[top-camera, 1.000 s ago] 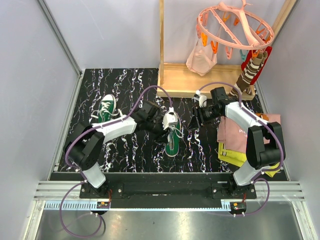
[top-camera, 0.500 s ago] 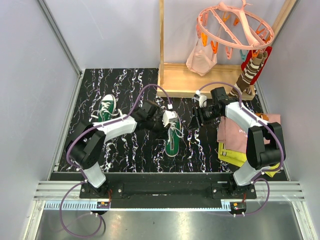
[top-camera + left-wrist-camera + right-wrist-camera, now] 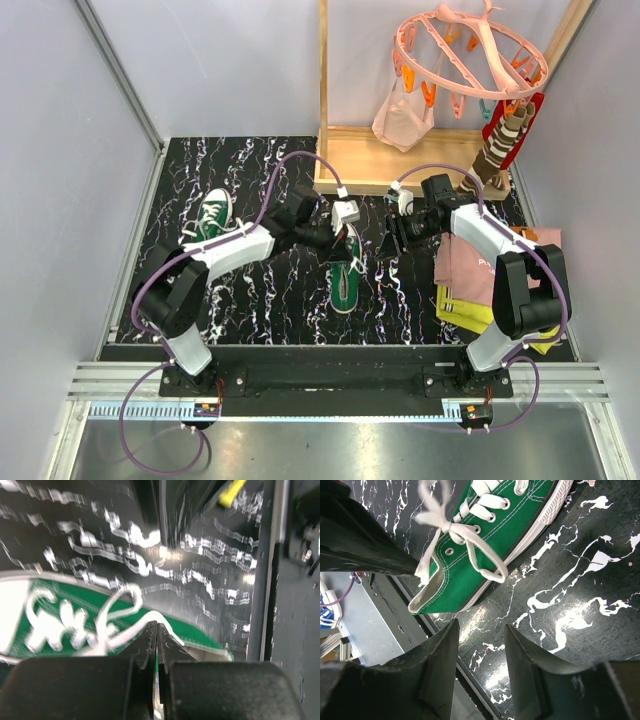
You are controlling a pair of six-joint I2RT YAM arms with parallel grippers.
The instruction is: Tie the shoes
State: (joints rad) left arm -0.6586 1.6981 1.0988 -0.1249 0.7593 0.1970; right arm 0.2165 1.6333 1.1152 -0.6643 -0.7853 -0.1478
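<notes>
One green shoe (image 3: pixel 346 282) lies mid-table with its toe toward the far side; it also shows in the left wrist view (image 3: pixel 202 641) and the right wrist view (image 3: pixel 490 540). The other green shoe (image 3: pixel 212 216) lies at the far left. My left gripper (image 3: pixel 338 237) hovers over the middle shoe's toe end; in its wrist view the gripper (image 3: pixel 156 625) has its jaws pressed together with a white lace (image 3: pixel 117 600) running across the tips. My right gripper (image 3: pixel 389 243) is open and empty, just right of this shoe, above bare table (image 3: pixel 481 630). A loose lace bow (image 3: pixel 445 526) lies on the shoe.
A wooden frame (image 3: pixel 400 160) stands at the back, with a pink clip hanger (image 3: pixel 470 50) and striped socks (image 3: pixel 505 140) hanging from it. Folded pink (image 3: pixel 470 262) and yellow cloths (image 3: pixel 462 306) lie at the right. A metal rail (image 3: pixel 330 385) runs along the near edge.
My left gripper has moved toward the far right, from beside the shoe's toe to above it, drawing the lace along. The right arm has not moved.
</notes>
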